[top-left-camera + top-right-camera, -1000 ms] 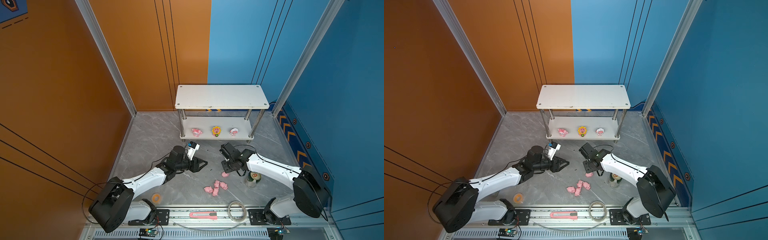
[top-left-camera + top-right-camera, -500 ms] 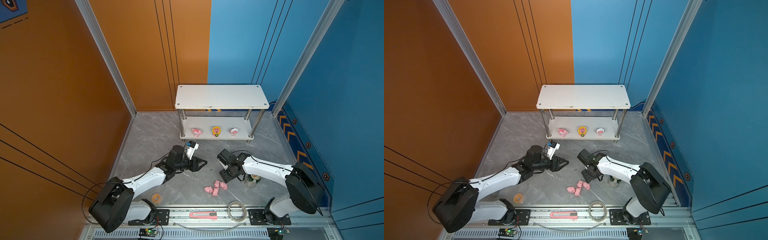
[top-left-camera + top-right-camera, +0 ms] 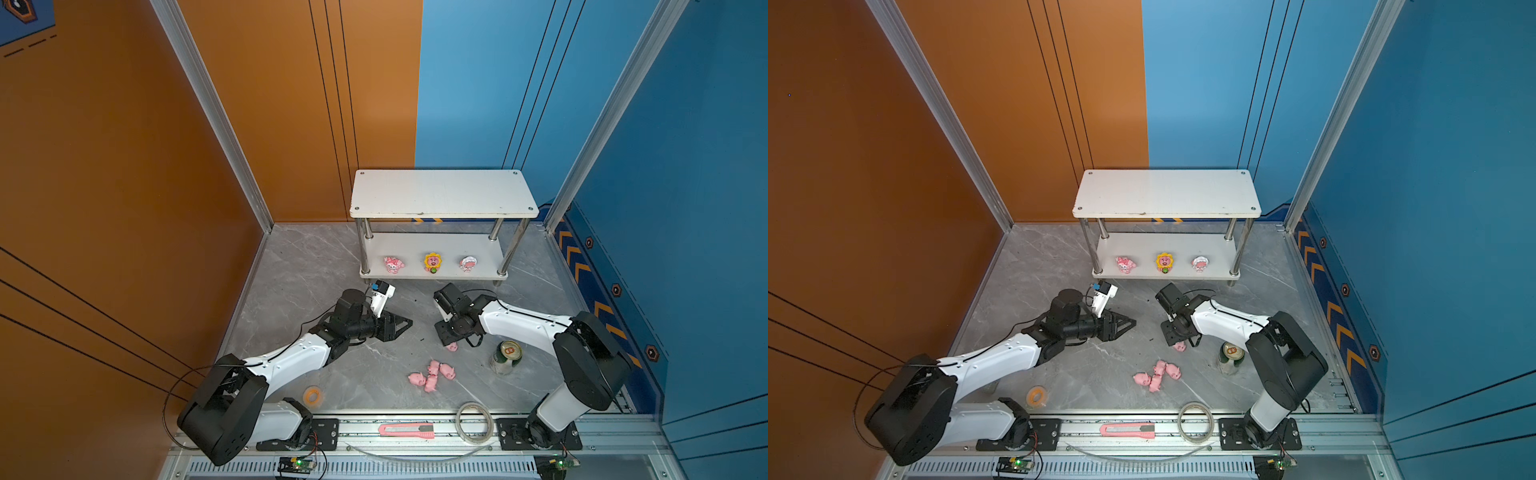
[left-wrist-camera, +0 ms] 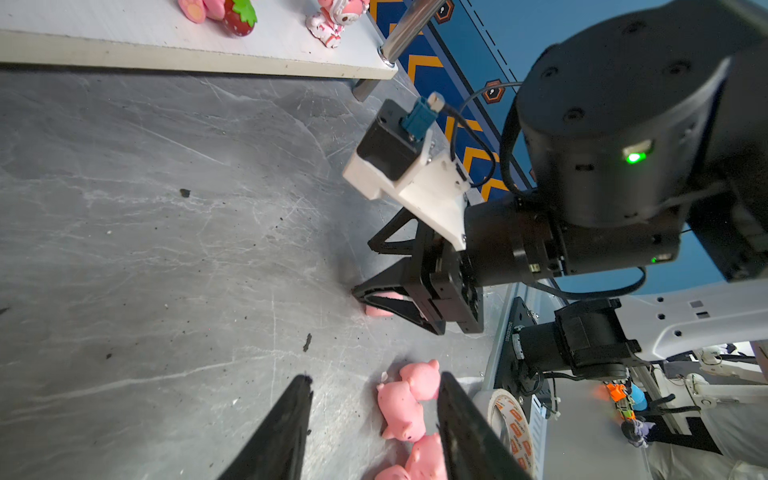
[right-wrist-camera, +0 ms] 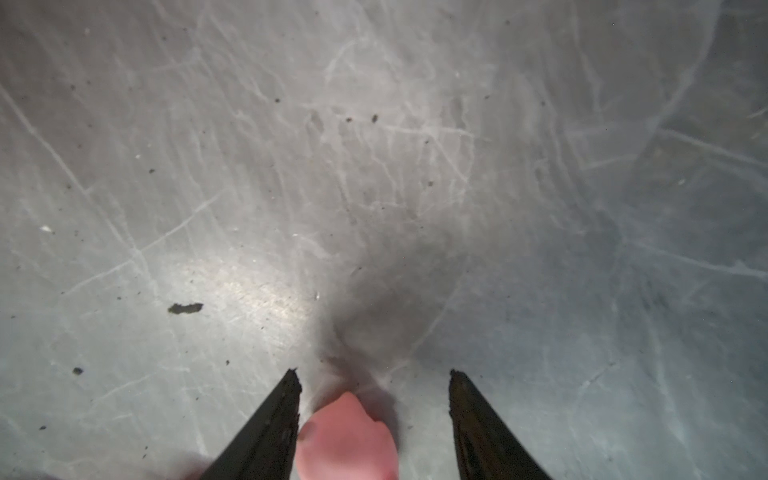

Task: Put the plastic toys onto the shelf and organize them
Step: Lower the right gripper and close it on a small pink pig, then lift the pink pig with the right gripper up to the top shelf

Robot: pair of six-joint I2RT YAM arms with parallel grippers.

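risk: the small pig (image 5: 347, 440) sits off-centre between the parted, empty jaws of the right gripper (image 5: 374, 376) — a closing finger could shove it sideways or pop it out. it lies on the floor, just beside one finger, clear of the other, well short of the shelf (image 3: 440, 193).

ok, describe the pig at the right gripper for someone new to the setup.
In front of the white shelf, left of the green can in both top views, four pink pigs huddle. The lone pig lies apart, nearer the shelf, between the open jaws of the right gripper.
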